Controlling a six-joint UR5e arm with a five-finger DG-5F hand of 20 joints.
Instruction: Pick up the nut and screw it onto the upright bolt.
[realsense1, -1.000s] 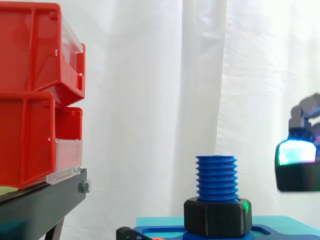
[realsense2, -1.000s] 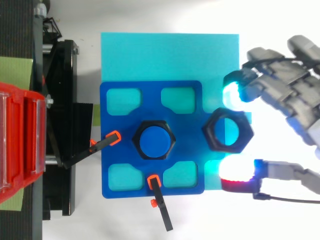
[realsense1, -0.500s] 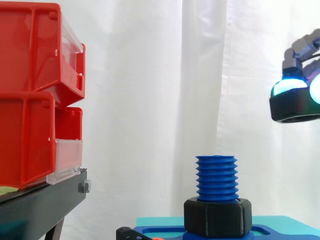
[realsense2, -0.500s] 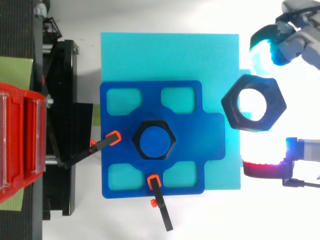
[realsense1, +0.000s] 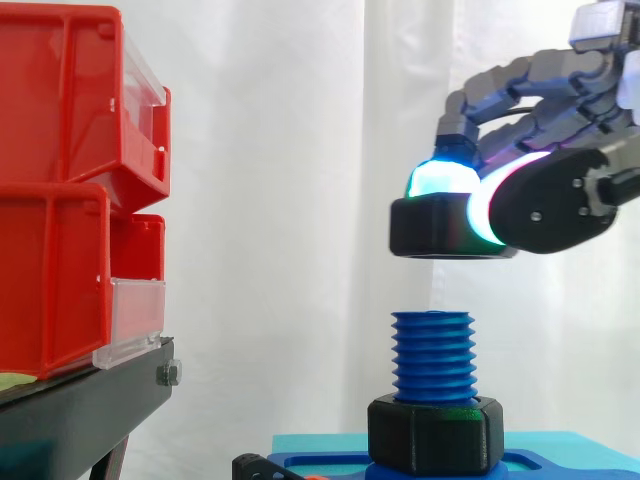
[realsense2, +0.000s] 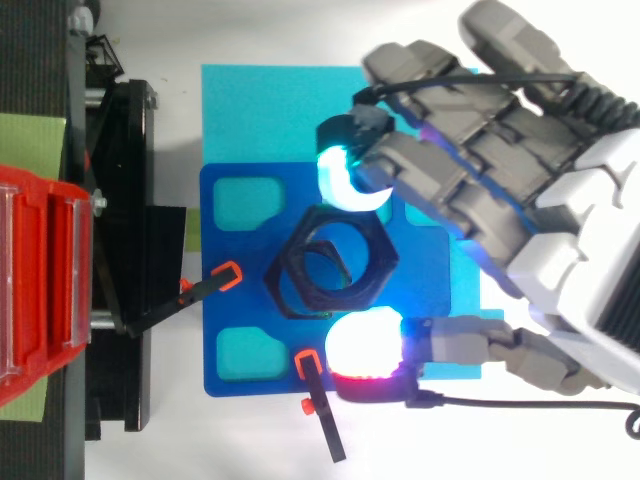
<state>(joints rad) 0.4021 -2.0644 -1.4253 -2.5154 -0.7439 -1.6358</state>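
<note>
Pinching the black hexagonal nut between a cyan-glowing fingertip and a white pad rimmed in red, the hand reaches in from the right with its grey, segmented fingers curled over the part. The nut is matte and flat-sided. It hangs roughly level in the air above the upright bolt, and in the side view a strip of white curtain shows between its underside and the bolt's top. In that view the nut's left edge lines up with the bolt's left side, and its right edge reaches past the bolt toward the arm. The bolt is a stout blue cylinder with coarse, rounded threads stacked like ribs. A second black hexagonal nut sits snug around its foot. From above, the held nut's ring overlaps that lower nut. Both lie over a dark blue plate with rounded rectangular cut-outs, which rests on a smooth cyan sheet. Two slim black clamps with orange tips touch the plate's left and lower edges. To the left, glossy red plastic bins with clear front lips sit stacked on a black stand.
</note>
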